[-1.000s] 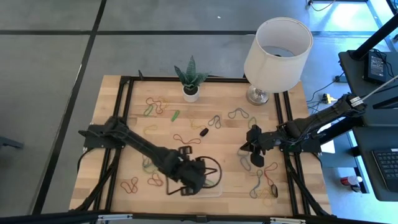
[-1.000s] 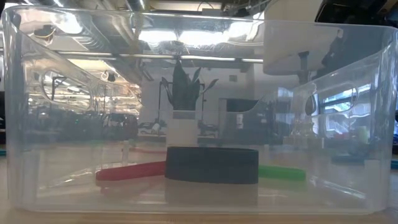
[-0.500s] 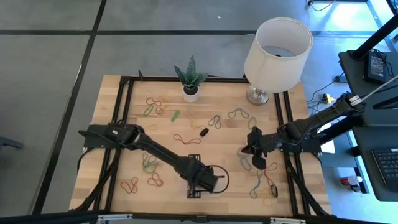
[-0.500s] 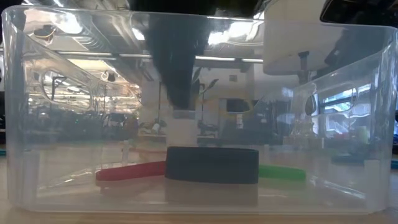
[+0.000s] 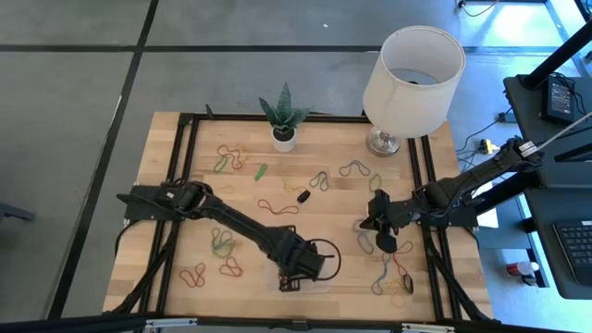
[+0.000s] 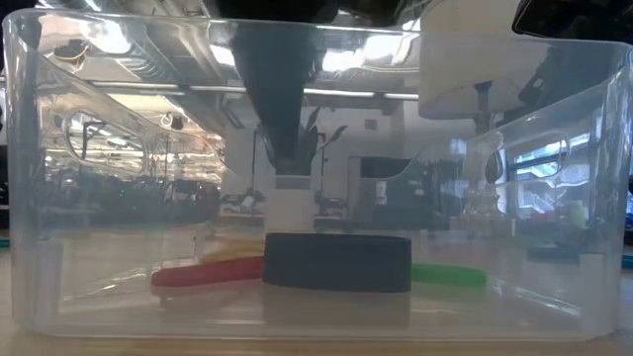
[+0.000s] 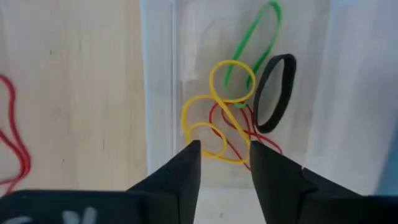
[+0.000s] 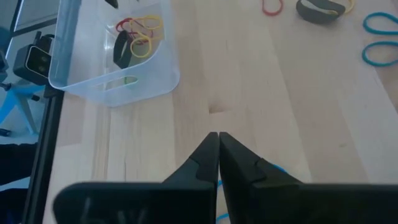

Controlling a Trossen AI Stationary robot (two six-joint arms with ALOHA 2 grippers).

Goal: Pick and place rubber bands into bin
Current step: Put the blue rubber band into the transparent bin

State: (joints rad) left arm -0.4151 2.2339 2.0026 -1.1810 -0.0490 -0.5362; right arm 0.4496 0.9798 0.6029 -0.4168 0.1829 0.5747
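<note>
Inside the bin, a shallow clear plastic tray with rounded corners at the near edge of the wooden table, lie a few thin floppy loops: a yellow rubber band twisted into overlapping rings, a red one under it, a long green one, and a broader black band standing on edge. The left gripper hangs just over this pile with its dark fingers parted and nothing between them. Many more rubber bands in red, green, orange and grey lie scattered flat across the pale, grained planks. The right gripper hovers over a blue rubber band on the wood well to the side of the bin, its fingers pressed together and empty. In the low view the bin's glossy walls blur the room behind, and the arm above shows only as a dark smear.
</note>
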